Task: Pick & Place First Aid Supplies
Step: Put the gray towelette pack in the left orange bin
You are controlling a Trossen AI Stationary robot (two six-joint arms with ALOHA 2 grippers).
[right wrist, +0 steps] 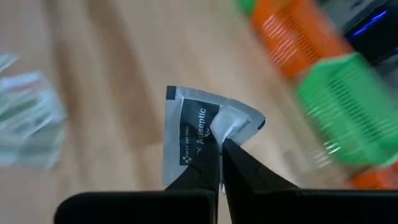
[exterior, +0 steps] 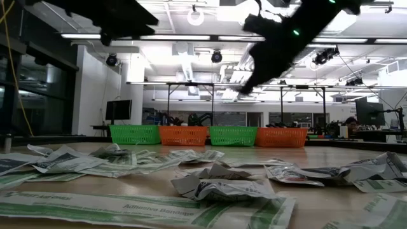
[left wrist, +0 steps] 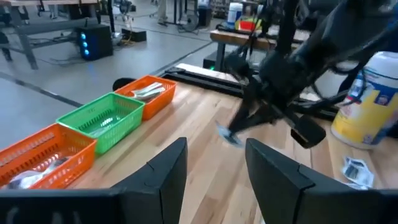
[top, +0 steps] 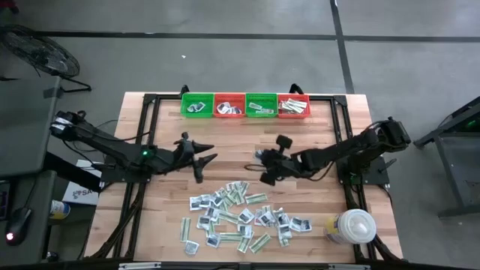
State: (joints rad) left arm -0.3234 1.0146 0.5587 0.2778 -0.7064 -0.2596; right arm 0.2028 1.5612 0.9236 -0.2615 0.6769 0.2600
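We have the right gripper [right wrist: 221, 152] clamped on an antiseptic packet [right wrist: 189, 134] — baskets [top: 245, 105] lie beyond it; the left gripper [left wrist: 214, 165] waits, fingers apart.

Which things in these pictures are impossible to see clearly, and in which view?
- Packet in the shut right gripper, right wrist view: its lower part is hidden by the fingers; most print cannot be read.
- Baskets, same view: blurred, contents unclear.
- White container, left wrist view: cut off by the edge.
- Pile of packets, high view: markings too small.
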